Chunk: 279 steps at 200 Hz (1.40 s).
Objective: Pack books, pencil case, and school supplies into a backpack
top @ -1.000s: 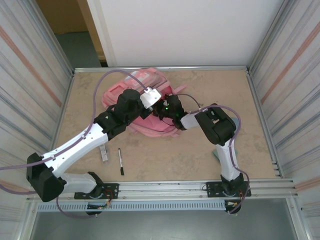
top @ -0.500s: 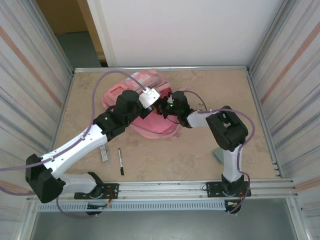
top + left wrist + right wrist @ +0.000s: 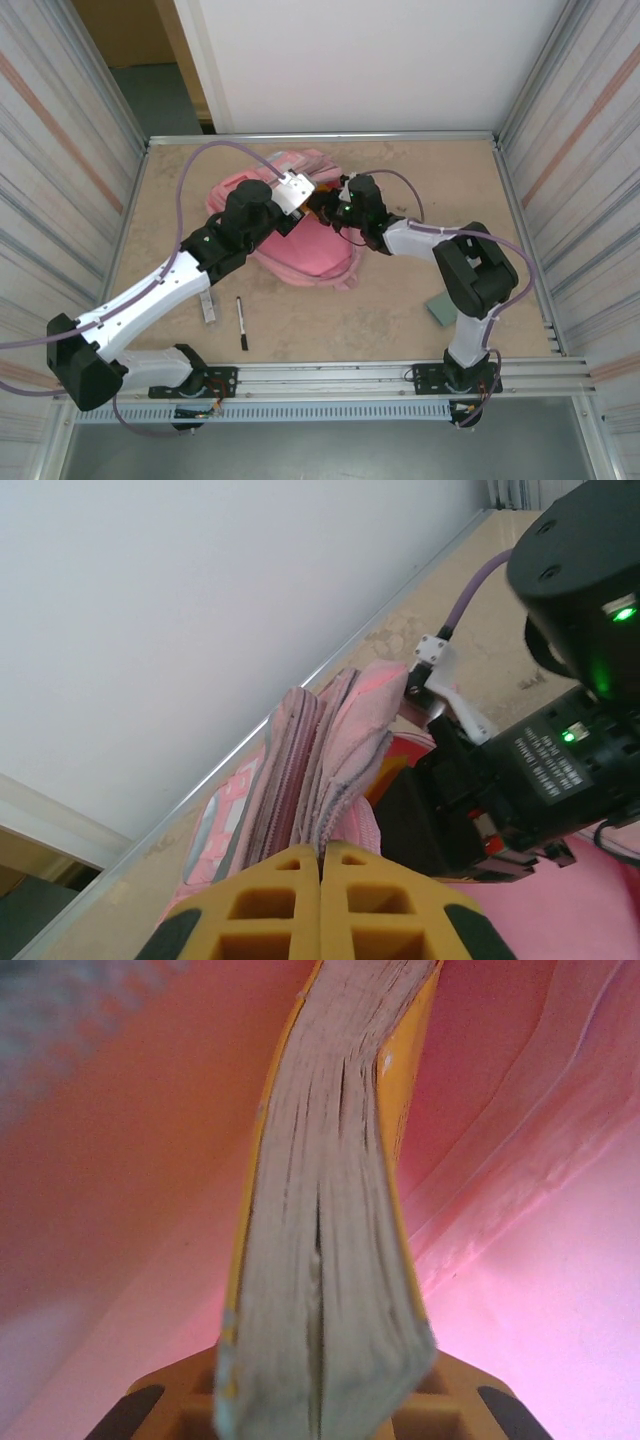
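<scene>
Book packing: right hand [image 3: 320, 1390] grasps book [image 3: 330, 1160] inside backpack [image 3: 330, 750], left hand [image 3: 320, 880] pinches its rim; next, push deeper and release.

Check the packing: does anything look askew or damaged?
The book in the right gripper bows sideways and its pages splay apart, with pink fabric of the backpack around it. I can see nothing spilled or torn.
</scene>
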Each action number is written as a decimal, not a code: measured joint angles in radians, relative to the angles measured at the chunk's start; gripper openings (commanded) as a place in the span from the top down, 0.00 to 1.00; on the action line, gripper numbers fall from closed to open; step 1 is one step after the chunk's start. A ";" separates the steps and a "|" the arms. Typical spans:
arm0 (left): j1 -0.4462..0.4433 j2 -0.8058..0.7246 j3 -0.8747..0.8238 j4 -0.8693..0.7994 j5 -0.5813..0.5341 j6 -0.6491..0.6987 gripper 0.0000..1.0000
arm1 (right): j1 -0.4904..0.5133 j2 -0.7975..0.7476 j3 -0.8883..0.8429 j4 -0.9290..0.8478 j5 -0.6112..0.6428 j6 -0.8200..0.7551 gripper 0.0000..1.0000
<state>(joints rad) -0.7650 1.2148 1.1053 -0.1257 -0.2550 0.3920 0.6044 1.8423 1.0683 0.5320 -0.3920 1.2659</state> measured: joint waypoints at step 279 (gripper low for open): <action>-0.060 -0.013 -0.320 0.175 0.072 -0.363 0.96 | -0.158 -0.304 -0.084 -0.696 0.031 -0.369 0.39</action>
<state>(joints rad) -0.8246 1.2022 0.7853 0.0498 -0.1829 0.0288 0.4465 1.5383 0.9848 -0.1642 -0.3611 0.8970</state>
